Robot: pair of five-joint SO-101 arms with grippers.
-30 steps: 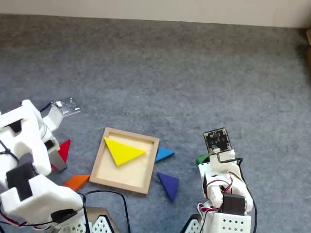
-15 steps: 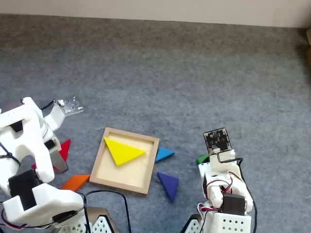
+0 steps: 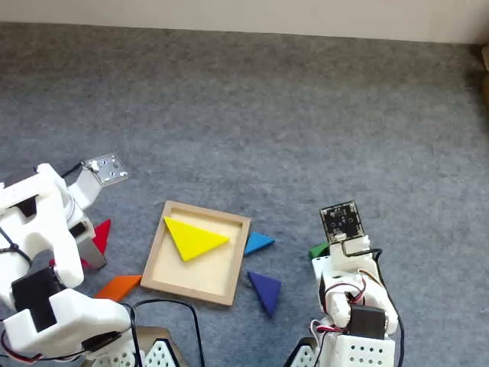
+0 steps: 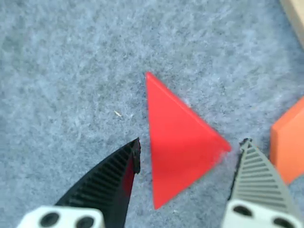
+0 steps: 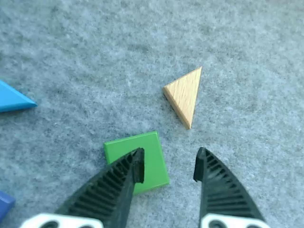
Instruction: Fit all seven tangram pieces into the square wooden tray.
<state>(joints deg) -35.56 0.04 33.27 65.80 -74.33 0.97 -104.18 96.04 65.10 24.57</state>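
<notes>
The square wooden tray (image 3: pixel 158 264) holds a yellow triangle (image 3: pixel 192 237). To the left of the tray lies a red triangle (image 3: pixel 101 232) (image 4: pixel 178 142), and my left gripper (image 4: pixel 190 147) is open just above it, one finger on each side. An orange piece (image 3: pixel 120 286) (image 4: pixel 289 142) lies near the tray's front left corner. To the right of the tray my right gripper (image 5: pixel 169 164) stands open over the edge of a green square (image 5: pixel 137 161) (image 3: pixel 318 249). A plain wooden triangle (image 5: pixel 185 95) lies just beyond it.
A light blue triangle (image 3: pixel 258 242) (image 5: pixel 12 98) touches the tray's right side, and a dark blue triangle (image 3: pixel 266 289) lies in front of it. Everything rests on grey carpet (image 3: pixel 306 122), which stretches open toward the back.
The left gripper has opened a little wider over the red triangle. The right arm and all the pieces have stayed where they were.
</notes>
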